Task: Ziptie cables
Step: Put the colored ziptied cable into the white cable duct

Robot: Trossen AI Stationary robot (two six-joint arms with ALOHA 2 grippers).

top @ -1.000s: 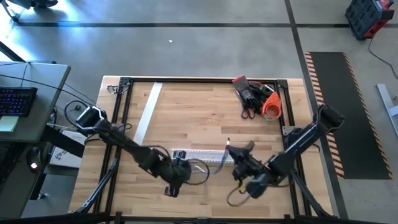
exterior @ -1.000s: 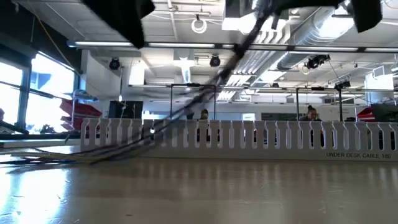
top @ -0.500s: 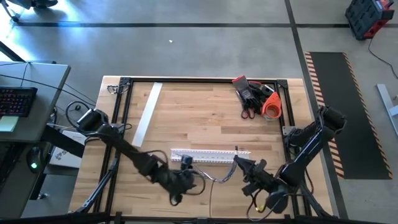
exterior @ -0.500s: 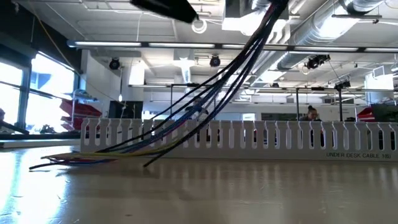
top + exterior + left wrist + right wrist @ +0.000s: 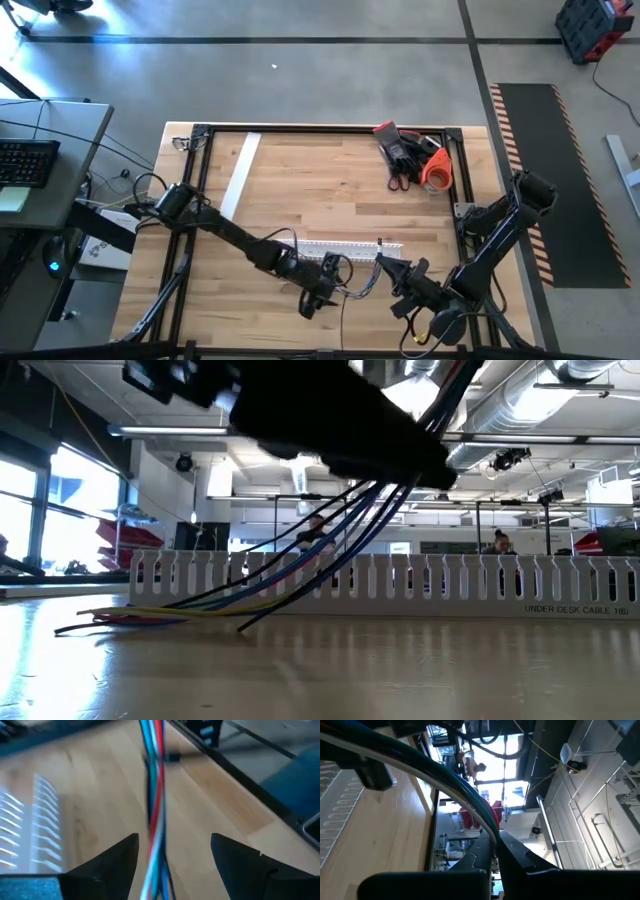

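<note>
From above, the left gripper (image 5: pixel 322 296) hangs over the cables (image 5: pixel 352 288) near the counter's (image 5: pixel 300 190) front edge, just in front of the white slotted channel (image 5: pixel 340 248); the right gripper (image 5: pixel 403 290) is beside it. At table height, the cables (image 5: pixel 300 565) slope down to the wood. The left wrist view shows spread fingers (image 5: pixel 110 862) flanking the bundle (image 5: pixel 154 805). The right wrist view shows fingers (image 5: pixel 485 851) pinching the cables (image 5: pixel 460 787).

Two dark, slender six-joint arms, rounded black joint housings, left gripper (image 5: pixel 172 855) with flat, tapering matte-black fingers (image 5: pixel 112 857), thin black cable looping beside the left base
</note>
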